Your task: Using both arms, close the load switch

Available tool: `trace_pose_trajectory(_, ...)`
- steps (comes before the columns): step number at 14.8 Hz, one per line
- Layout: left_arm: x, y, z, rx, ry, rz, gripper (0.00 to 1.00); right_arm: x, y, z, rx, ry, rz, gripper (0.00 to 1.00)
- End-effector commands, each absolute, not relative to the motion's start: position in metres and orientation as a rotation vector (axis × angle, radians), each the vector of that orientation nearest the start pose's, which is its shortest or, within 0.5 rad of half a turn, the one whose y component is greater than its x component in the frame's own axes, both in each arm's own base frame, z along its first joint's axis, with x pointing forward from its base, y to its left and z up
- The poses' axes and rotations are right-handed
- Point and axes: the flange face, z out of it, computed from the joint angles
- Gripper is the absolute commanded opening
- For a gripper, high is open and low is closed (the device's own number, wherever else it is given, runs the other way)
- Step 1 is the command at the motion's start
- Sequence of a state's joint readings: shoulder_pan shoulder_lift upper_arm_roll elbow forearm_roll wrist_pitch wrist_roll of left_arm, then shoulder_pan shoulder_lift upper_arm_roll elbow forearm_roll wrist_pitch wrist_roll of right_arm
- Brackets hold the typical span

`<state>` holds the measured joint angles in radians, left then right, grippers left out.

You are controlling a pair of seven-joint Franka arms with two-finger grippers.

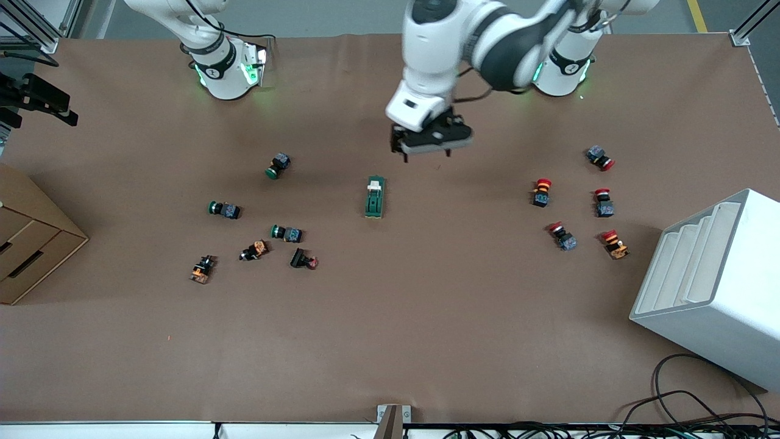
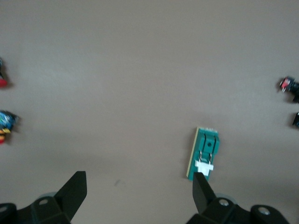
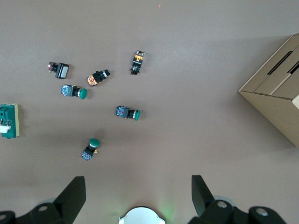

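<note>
The load switch (image 1: 375, 196), a dark-green block with a white lever at one end, lies flat at the middle of the table. It also shows in the left wrist view (image 2: 204, 151) and at the edge of the right wrist view (image 3: 8, 121). My left gripper (image 1: 426, 152) hangs open and empty over bare table beside the switch's lever end, toward the left arm's end; in its wrist view (image 2: 138, 186) one finger (image 2: 202, 186) is close to the lever. My right gripper (image 3: 138, 184) is open and empty, held high, at the left edge of the front view.
Green, orange and black push buttons (image 1: 286, 232) lie scattered toward the right arm's end. Red push buttons (image 1: 541, 191) lie toward the left arm's end. A cardboard box (image 1: 30, 244) and a white slotted rack (image 1: 713, 286) stand at the table's two ends.
</note>
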<state>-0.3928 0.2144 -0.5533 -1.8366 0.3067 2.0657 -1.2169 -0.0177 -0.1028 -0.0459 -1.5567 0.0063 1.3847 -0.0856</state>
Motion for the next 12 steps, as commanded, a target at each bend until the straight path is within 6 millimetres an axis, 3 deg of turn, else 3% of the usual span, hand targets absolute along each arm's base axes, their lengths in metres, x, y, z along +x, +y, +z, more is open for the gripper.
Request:
trace_pose_trajectory(1,0.347,-0.511,0.399,-3.045,-0.234,-0.334,1.00,0.492,-0.032,0.670,-3.117,-0.032,0.101,1.00)
trace_pose_trajectory(4,0.293,-0.544,0.364,-3.039,-0.263,-0.409,1.00,0.491,-0.032,0.671,-3.117,-0.032,0.101,1.00)
trace_pose_trajectory(9,0.211,-0.578,0.299,-2.997,-0.290,-0.636,1.00,0.491,-0.033,0.670,-3.117,-0.030,0.103,1.00)
trace_pose_trajectory(12,0.198,-0.583,0.253,-2.981,-0.370,-0.829,1.00,0.492,-0.032,0.671,-3.117,-0.035,0.103,1.00)
